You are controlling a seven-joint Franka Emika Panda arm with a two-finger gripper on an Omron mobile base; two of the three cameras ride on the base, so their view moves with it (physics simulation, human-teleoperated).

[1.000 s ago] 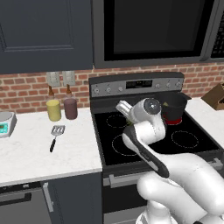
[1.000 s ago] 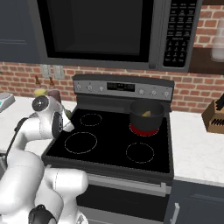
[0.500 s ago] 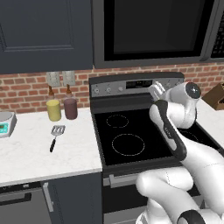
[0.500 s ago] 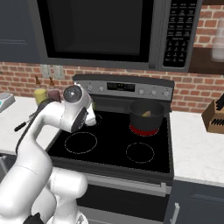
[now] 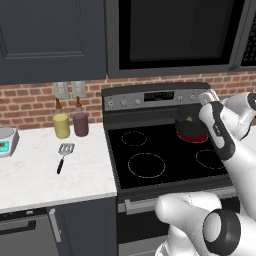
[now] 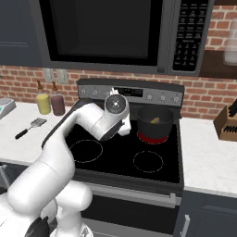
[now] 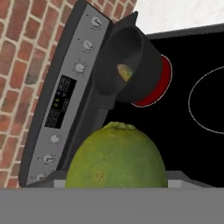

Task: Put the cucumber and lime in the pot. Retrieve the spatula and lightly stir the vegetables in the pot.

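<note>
Close in front of the hand view, a round green lime fills the space between the jaws, and my gripper is shut on it. The hand hovers over the stove just left of the pot, which stands on the back right burner. That dark pot on its glowing red burner holds the yellowish-green cucumber, also visible as the cucumber. In the left base view my arm partly covers the pot. Far left on the white counter lies the spatula.
A yellow bottle and a purple bottle stand by the brick wall. A scale sits at the counter's far left. A knife block is right of the stove. The microwave hangs low above the stove's control panel.
My arm has swung from the stove's left side across to the right, carrying the lime toward the pot. Pot and spatula have not moved.
</note>
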